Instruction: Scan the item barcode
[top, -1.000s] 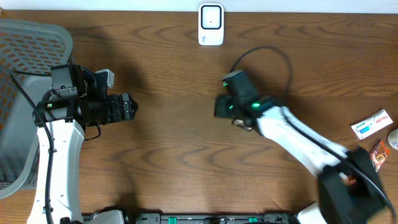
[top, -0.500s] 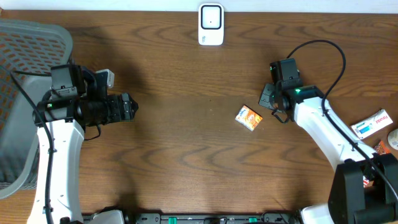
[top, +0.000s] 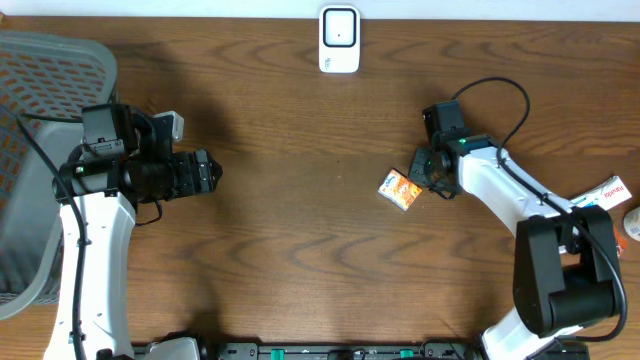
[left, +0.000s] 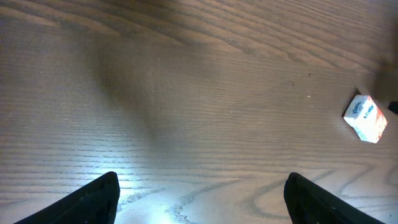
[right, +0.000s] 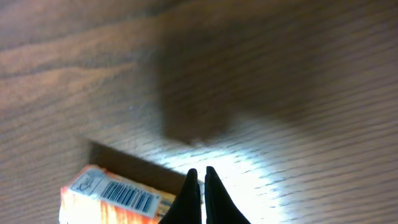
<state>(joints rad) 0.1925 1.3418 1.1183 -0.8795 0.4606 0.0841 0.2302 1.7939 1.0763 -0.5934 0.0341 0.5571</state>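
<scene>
Orange box (right: 115, 198) lies just beside the clenched right end effector (right: 200, 177); the left end effector (left: 201, 182) stands released.

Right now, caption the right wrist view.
Shut right gripper beside an orange box, barcode showing, on wooden table.

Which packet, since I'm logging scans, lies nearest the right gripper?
The orange box, just beside the right gripper; the white packet lies far off to the right.
</scene>
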